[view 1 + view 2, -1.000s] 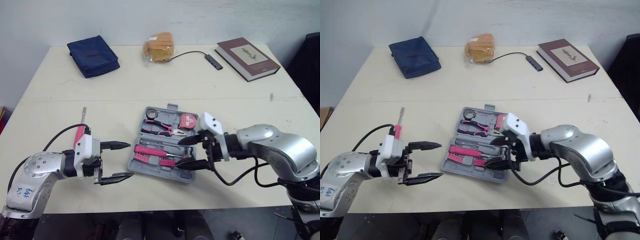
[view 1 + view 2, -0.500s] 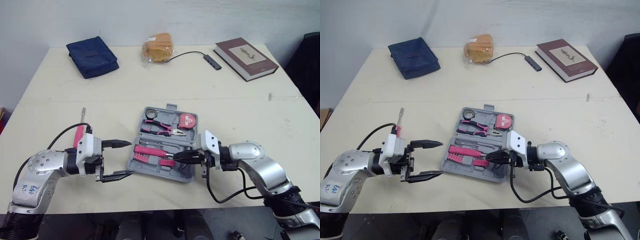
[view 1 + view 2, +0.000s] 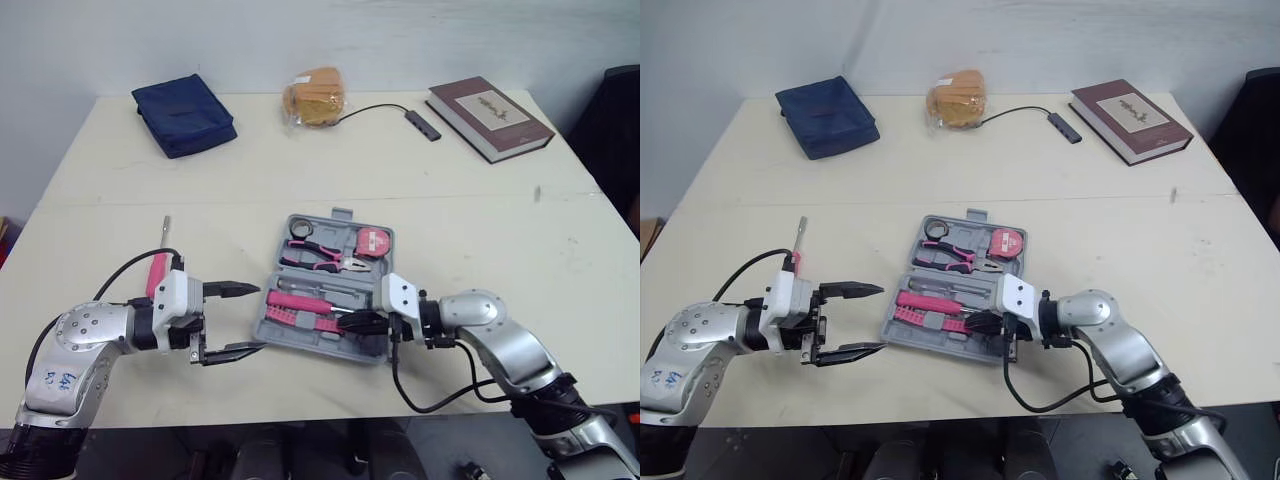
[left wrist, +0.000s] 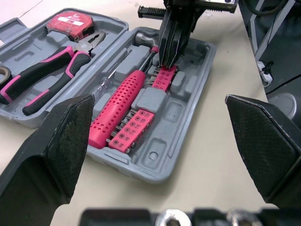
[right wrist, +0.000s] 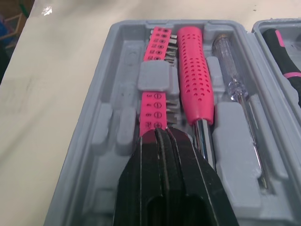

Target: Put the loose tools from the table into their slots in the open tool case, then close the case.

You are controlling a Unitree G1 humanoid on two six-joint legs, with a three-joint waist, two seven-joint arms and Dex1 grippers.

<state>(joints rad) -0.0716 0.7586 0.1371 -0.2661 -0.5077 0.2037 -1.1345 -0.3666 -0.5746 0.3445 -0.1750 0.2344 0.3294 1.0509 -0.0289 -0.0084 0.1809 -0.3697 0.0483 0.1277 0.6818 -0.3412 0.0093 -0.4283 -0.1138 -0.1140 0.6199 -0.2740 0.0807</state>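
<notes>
Tool case [image 3: 310,346] is lying open and flat on the table [image 3: 480,200], near its front edge, with pliers [image 3: 320,258] and a tape measure [image 3: 375,241] sitting in the far half. In the near half, the right gripper [image 3: 352,322] is pressing in with its fingers pinched together and holding nothing. Its tips are sitting on or just above the pink bit strip [image 5: 156,110], beside the pink hammer handle [image 5: 194,75]. If it is bearing down off-centre, it is probably risking tipping the light tray or popping bits out of their clips. The left gripper [image 3: 245,319] is hovering just beside the case's left edge, spread wide and empty. A sideways drift there is likely to nudge the case under the right fingers. Behind the left arm, a loose screwdriver [image 3: 158,270] is lying on the table, not yet slotted. Closing the lid now would be leaving it out, or jamming the lid against a half-seated tool.
</notes>
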